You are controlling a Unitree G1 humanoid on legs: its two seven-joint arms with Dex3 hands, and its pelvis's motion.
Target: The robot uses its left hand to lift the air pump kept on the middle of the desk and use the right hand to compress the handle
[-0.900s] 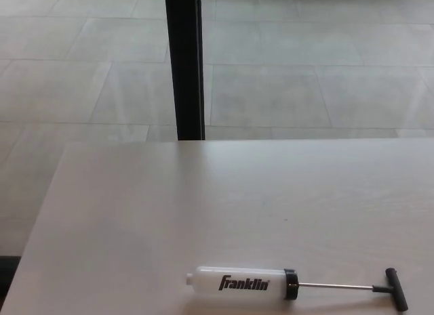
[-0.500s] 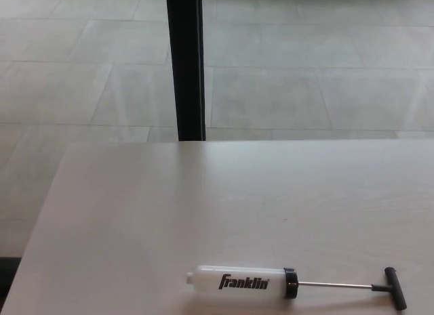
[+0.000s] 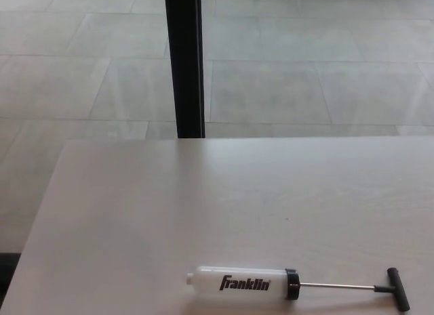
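Lying flat: air pump (image 3: 244, 283) at the bottom middle of the frame on the desk (image 3: 135, 213) | handle (image 3: 398, 288) pulled out, lower right | hands: none seen | risk: pump may be knocked off the near edge.

Pale wood-grain desk (image 3: 169, 206), far edge running across mid-frame, left edge angling toward the near-left corner. Black vertical post (image 3: 184, 61) stands behind the far edge, left of its middle, running up out of the top of view. Grey tiled floor (image 3: 305, 78) beyond the far edge and past the left edge.
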